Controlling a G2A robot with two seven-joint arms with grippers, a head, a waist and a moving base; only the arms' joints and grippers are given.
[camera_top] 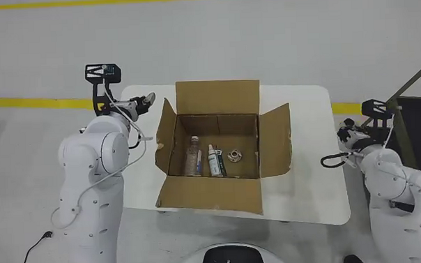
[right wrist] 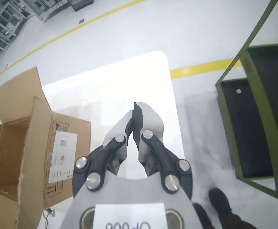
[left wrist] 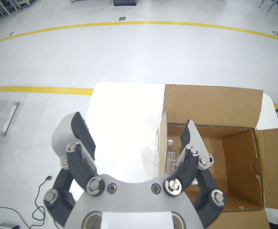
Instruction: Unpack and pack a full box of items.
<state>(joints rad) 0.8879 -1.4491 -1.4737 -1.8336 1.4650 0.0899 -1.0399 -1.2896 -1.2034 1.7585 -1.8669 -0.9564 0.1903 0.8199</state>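
An open cardboard box (camera_top: 220, 194) stands mid-table with all flaps spread. Inside lie a clear plastic bottle (camera_top: 192, 157), a small white bottle with a dark cap (camera_top: 213, 161) and a small round metal part (camera_top: 234, 156). My left gripper (left wrist: 133, 130) hangs open and empty above the table's left part, beside the box's left flap (left wrist: 162, 141); the clear bottle (left wrist: 171, 156) shows past that flap. My right gripper (right wrist: 133, 115) is shut on nothing, over the table's right edge, away from the box (right wrist: 32, 134).
The white table (camera_top: 303, 191) has bare surface left and right of the box. A green metal frame with a dark tray (right wrist: 245, 121) stands on the floor beyond the right edge. A person's shoes (right wrist: 219, 201) are near it. Yellow floor lines (camera_top: 28, 103) run behind.
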